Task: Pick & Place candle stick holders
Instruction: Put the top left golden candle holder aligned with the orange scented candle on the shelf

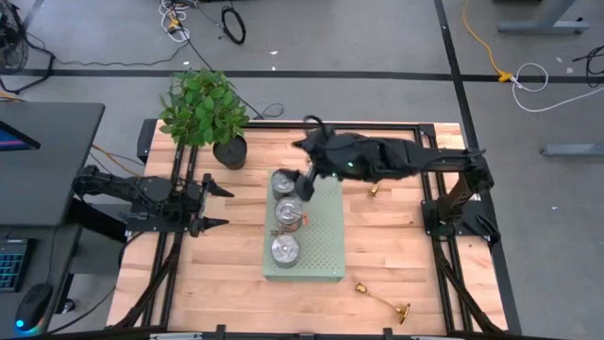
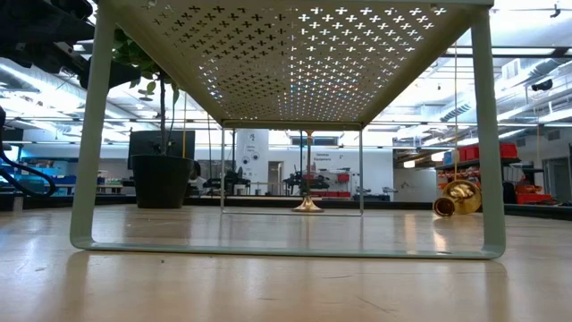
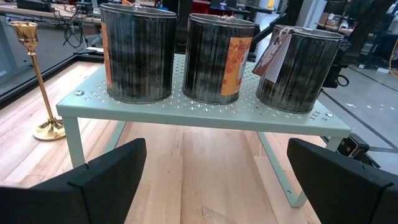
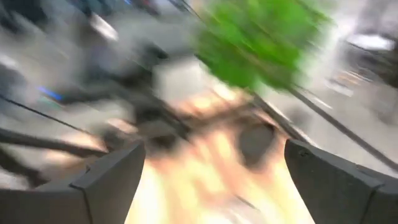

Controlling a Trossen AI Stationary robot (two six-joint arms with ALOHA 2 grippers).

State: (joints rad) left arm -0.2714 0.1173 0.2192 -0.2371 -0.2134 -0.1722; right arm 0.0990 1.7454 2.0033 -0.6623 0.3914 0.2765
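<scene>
Although overhead detail is coarse, the right gripper spreads wide, empty, over the green shelf; one candle stick holder lies at five o'clock. Left gripper gapes. Tin label unreadable; right wrist view blurred.
</scene>
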